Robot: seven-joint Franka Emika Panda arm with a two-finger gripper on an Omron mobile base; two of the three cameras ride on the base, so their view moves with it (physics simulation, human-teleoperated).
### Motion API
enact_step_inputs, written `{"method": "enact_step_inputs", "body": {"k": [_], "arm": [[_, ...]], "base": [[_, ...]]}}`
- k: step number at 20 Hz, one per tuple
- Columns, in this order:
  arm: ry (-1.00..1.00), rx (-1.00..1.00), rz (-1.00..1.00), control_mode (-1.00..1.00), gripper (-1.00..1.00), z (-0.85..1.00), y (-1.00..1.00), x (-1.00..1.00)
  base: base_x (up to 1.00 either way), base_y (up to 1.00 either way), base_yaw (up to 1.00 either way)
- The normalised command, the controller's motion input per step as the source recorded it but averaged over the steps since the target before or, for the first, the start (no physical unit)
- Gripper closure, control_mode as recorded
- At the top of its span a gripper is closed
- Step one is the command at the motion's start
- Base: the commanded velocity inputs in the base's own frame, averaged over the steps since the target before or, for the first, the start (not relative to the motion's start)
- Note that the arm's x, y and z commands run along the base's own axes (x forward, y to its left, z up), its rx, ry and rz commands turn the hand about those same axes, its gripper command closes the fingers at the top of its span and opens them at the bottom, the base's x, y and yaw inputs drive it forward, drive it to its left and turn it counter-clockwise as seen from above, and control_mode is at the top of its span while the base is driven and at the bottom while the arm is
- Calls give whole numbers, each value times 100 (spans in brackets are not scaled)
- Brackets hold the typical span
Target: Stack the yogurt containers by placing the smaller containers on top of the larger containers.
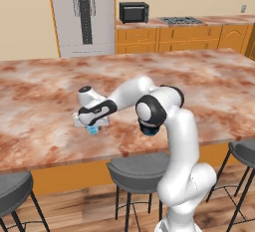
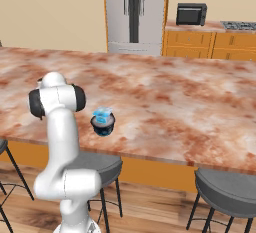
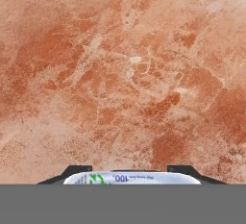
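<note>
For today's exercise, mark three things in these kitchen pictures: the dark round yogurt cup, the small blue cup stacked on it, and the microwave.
dark round yogurt cup [image 2: 103,128], right base view, its side wall
small blue cup [image 2: 102,115], right base view, its top
microwave [image 1: 133,12], left base view, its door

Even, bright, shadowless rendered light falls across the counter [image 1: 45,91]. No glare or edge distortion. The pictures are slightly soft and coarse; the counter's marbling blurs close up.

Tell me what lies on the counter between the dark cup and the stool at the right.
Nothing: in the right base view the counter runs bare from the dark cup to the stool.
</note>
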Motion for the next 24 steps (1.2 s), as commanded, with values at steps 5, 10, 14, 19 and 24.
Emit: {"method": "enact_step_inputs", "body": {"k": [5,10,14,19,24], "arm": [[0,0,0,-100,100,28,-31,-5],[-5,0,-2,-100,100,85,-42,-25],[-14,0,-2,-100,100,76,-26,-33],[-19,0,-1,-100,100,70,-16,-47],[-23,0,0,-100,100,71,-37,-63]], "base": [[0,0,0],[0,0,0],[0,0,0],[0,0,0],[0,0,0]]}}
